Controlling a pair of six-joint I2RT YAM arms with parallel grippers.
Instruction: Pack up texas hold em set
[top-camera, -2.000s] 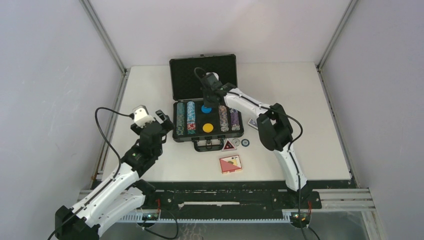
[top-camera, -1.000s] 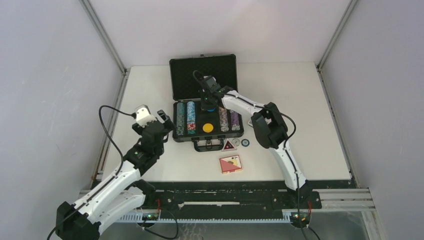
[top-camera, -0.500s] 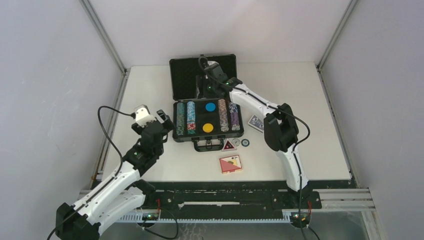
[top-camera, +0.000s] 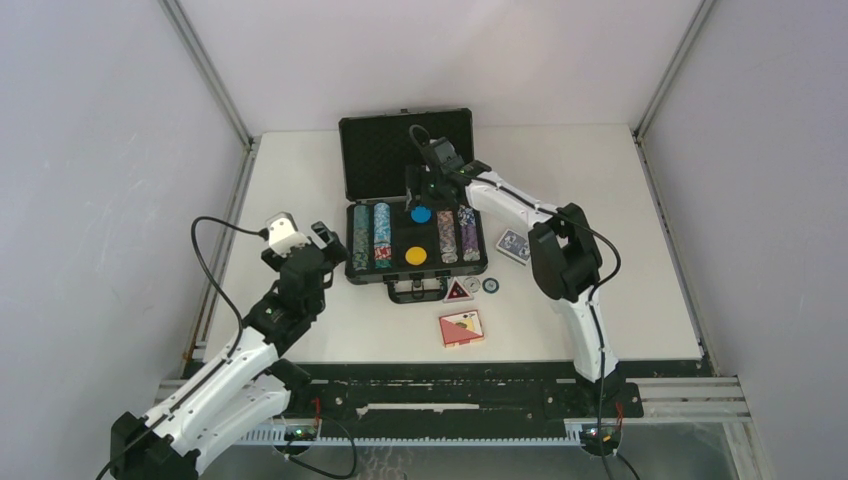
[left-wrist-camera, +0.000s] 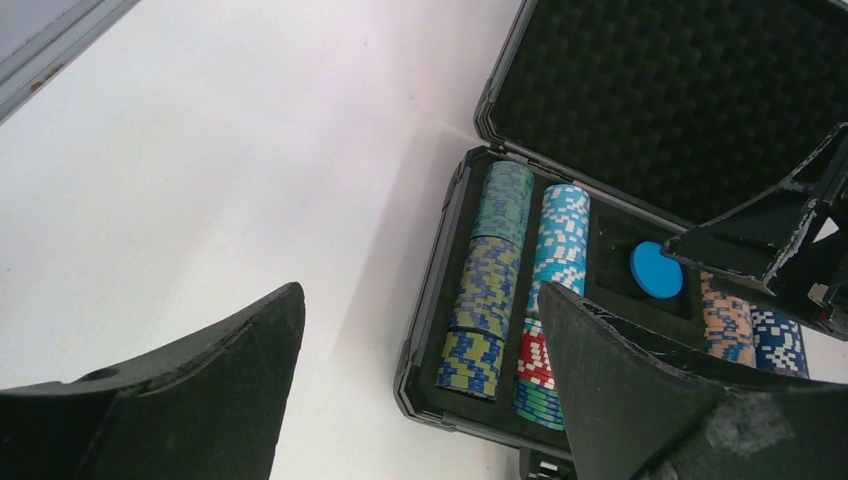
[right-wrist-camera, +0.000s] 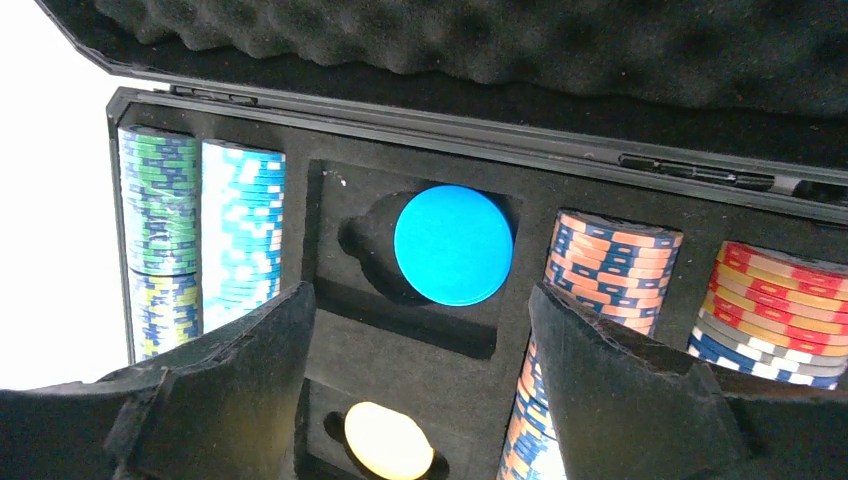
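- The right gripper (right-wrist-camera: 420, 300) hangs released, jaws wide apart with nothing between them, over the far middle of the black hard briefcase (top-camera: 375, 160).
- A flat round blue button (right-wrist-camera: 453, 245) lies in the foam recess just beyond that gripper's fingertips, centred between them and apart from both.
- A round yellow button (right-wrist-camera: 388, 440) sits in the next recess nearer the arms, low between the same fingers.
- Rows of chips flank the middle compartment: green-and-blue (right-wrist-camera: 160, 230) and pale blue (right-wrist-camera: 240, 230) on one side, orange-and-blue (right-wrist-camera: 610, 270) and red (right-wrist-camera: 790, 290) on the other. Each finger hangs near a row.
- The foam-lined lid stands open just behind the gripper — little room on that side.
- The left gripper (left-wrist-camera: 420, 300) is released too, jaws spread and empty, just beside the case's left wall.
- Outside the case on the white surface (top-camera: 620, 300): a red triangular button (top-camera: 458, 291) and two small round buttons (top-camera: 490, 285) by the front edge, a red card deck (top-camera: 461, 328) nearer the arms, a blue card deck (top-camera: 513, 245) to the right.
- The surface is broad and bare on both sides of the case — walls stand well apart.
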